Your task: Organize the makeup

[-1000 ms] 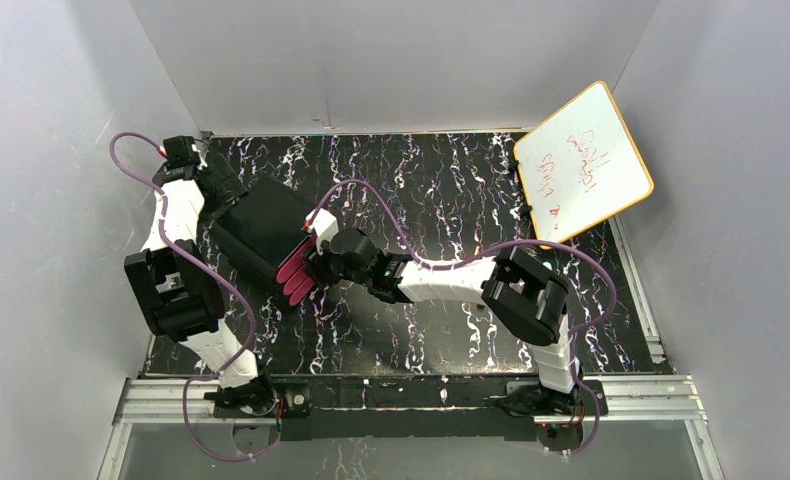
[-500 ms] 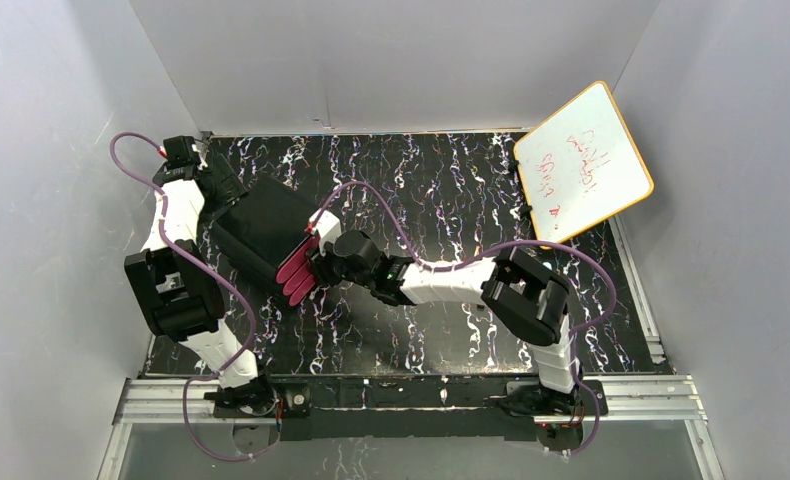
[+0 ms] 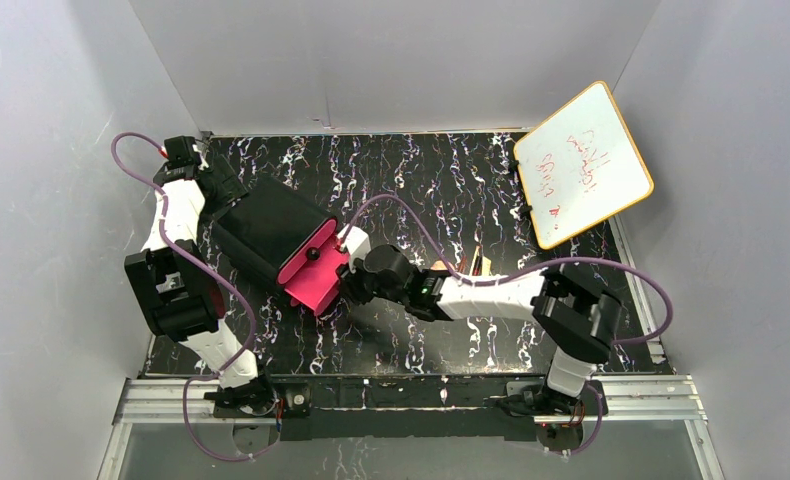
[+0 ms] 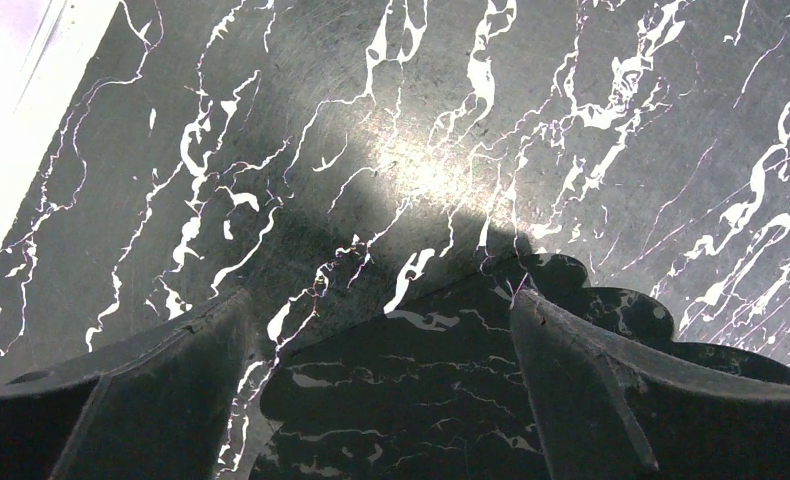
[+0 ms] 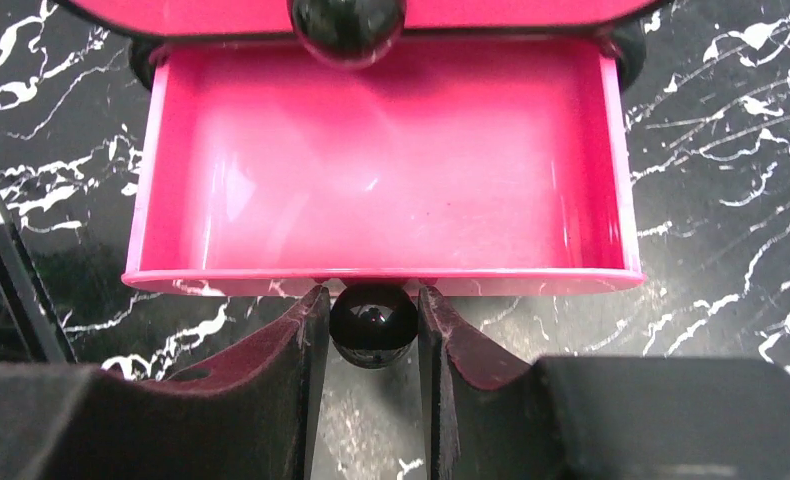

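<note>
The black box [image 3: 269, 225] stands at the left of the table. Its lower pink drawer [image 3: 316, 277] is pulled out and shows empty in the right wrist view [image 5: 371, 170]. My right gripper [image 3: 350, 286] is shut on the drawer's round black knob [image 5: 373, 322], with one finger on each side of it [image 5: 373, 300]. My left gripper [image 3: 218, 190] is at the box's far left side, open [image 4: 381, 310], with the glossy black box side [image 4: 421, 400] between its wide fingers. Of the makeup, only a few small pieces show behind my right forearm.
An orange-rimmed whiteboard [image 3: 583, 163] leans at the back right. A second black knob [image 5: 348, 25] sits on the drawer front above the open drawer. Grey walls close in the table on three sides, and purple cables loop over both arms.
My right gripper has drawn the pink drawer out of the box towards the right. My right arm has shifted right, uncovering a few small pieces of makeup behind it. The left arm has not moved.
</note>
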Motion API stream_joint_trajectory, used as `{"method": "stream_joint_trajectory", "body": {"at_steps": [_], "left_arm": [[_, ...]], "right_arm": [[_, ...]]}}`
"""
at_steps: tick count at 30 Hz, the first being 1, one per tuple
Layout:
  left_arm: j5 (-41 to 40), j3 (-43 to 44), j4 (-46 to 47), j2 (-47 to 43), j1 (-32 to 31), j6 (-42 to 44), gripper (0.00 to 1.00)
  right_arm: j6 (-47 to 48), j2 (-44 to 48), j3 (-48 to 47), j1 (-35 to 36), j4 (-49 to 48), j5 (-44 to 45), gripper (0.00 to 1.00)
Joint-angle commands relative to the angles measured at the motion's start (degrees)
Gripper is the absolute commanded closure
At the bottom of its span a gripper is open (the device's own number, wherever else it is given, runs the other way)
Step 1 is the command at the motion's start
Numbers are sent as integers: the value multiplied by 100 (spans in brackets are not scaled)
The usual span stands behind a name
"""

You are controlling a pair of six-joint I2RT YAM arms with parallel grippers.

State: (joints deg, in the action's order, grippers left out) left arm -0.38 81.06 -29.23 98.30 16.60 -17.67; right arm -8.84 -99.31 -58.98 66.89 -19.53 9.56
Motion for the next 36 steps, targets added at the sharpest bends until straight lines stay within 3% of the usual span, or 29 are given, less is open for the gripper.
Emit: {"method": "stream_joint_trajectory", "body": {"at_steps": [1, 8, 12, 16, 24, 30, 36], "left_arm": [[117, 89, -439, 65, -103, 176, 1], [-63, 130, -472, 57, -113, 194, 2], [-67, 130, -485, 75, -122, 194, 2], [-67, 133, -483, 66, -122, 203, 2], [-41, 141, -479, 75, -131, 203, 2], [7, 127, -481, 29, -131, 194, 2], [28, 113, -484, -19, -140, 194, 2]], "right_arm": [[27, 552, 267, -20, 248, 330, 65], [-157, 751, 488, 23, 465, 289, 61], [-206, 768, 407, 40, 638, 357, 36], [-159, 1054, 235, 56, 805, 610, 23], [53, 1651, -529, -55, 2517, 1975, 19], [-518, 2032, 139, -949, 2858, 1425, 25], [-713, 1411, 199, -1872, 3257, 736, 22]]}}
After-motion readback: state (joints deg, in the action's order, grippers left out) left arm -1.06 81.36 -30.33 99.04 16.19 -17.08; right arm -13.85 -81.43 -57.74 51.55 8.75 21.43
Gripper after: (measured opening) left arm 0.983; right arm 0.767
